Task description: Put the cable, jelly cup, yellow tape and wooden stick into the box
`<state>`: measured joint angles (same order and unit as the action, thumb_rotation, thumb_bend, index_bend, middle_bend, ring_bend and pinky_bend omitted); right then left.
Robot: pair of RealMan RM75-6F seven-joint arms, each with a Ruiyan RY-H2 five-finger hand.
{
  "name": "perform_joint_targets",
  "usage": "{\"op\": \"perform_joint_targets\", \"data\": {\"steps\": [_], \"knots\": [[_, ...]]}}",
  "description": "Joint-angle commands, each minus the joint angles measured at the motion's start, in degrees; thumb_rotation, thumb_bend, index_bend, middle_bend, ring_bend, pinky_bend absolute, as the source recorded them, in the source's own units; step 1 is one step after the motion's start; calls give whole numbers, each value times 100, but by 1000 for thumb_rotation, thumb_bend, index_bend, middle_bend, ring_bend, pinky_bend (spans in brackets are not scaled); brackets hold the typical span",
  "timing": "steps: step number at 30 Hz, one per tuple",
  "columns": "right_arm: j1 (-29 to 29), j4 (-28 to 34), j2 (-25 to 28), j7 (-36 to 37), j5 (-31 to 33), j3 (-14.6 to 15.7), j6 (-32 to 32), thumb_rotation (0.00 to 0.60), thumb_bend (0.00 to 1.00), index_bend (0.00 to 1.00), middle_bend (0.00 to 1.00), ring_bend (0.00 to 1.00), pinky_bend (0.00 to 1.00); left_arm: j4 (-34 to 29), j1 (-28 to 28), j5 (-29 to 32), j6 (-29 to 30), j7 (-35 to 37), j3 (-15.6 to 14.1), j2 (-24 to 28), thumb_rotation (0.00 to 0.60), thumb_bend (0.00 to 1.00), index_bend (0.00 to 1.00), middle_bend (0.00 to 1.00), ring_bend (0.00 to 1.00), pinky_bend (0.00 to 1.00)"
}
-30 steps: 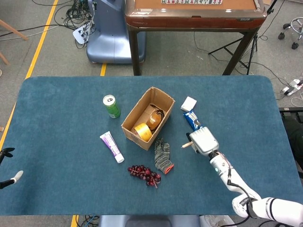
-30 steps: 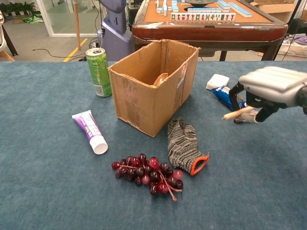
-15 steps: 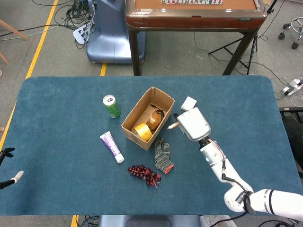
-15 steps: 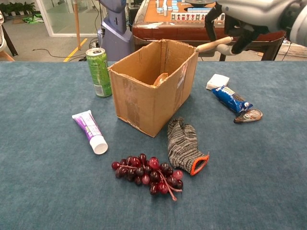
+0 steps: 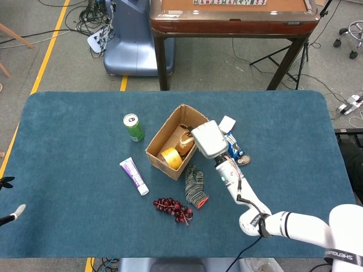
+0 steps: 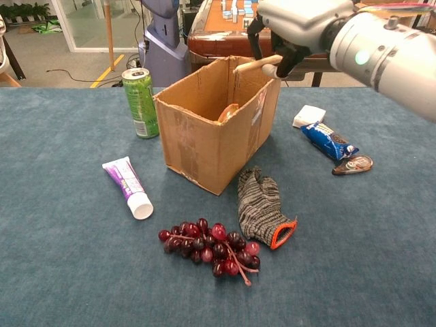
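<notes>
The right hand [image 6: 289,24] hangs above the right rim of the box [image 6: 204,146], and its fingers [image 6: 253,34] are curled down around the stick [image 6: 255,65]. The stick is held near one end. Its long axis is close to level, and the free end points left from the hand, toward the open mouth of the box. In the head view the right hand [image 5: 209,139] covers the right edge of the box [image 5: 161,139], but the stick's free end can be seen there.

Inside the box, the head view shows the yellow tape [image 5: 169,158] near the front wall. Behind it lies a round brownish thing with a dark loop beside it, perhaps the jelly cup and the cable, but I cannot tell this surely.

The left hand [image 5: 7,217] is far to the left of the box, at the table edge. Only fingertips show, and they are spread. So the right hand is clearly the nearer one.

In my judgement, the stick is the last thing to go in. The hand needs to go a little more to the left, over the opening, before the fingers release, or else the stick may hit the rim and fall outside.
</notes>
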<state>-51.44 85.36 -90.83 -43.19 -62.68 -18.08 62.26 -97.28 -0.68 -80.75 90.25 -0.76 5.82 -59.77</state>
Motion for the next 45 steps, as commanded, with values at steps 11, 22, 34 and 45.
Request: {"op": "perform_joint_targets", "data": {"steps": [11, 22, 34, 45], "knots": [[-190, -757, -525, 765, -524, 80, 203, 600, 0, 260, 1000, 1000, 1000, -22, 26, -31, 36, 73, 1, 47, 600, 131, 268, 398, 297, 496], [653, 977, 709, 326, -1168, 597, 1157, 600, 78, 564, 1000, 1000, 1000, -8, 14, -20, 13, 6, -1, 25, 600, 131, 268, 398, 297, 496], [2332, 2079, 2319, 470, -2258, 1810, 2492, 600, 83, 576, 941, 799, 887, 36, 53, -592, 307, 84, -129, -46, 600, 131, 289, 418, 302, 496], [3601, 2006, 2289, 856, -1450, 1958, 3225, 600, 83, 150, 371, 325, 356, 217, 36, -803, 475, 226, -108, -143, 600, 131, 384, 418, 310, 525]]}}
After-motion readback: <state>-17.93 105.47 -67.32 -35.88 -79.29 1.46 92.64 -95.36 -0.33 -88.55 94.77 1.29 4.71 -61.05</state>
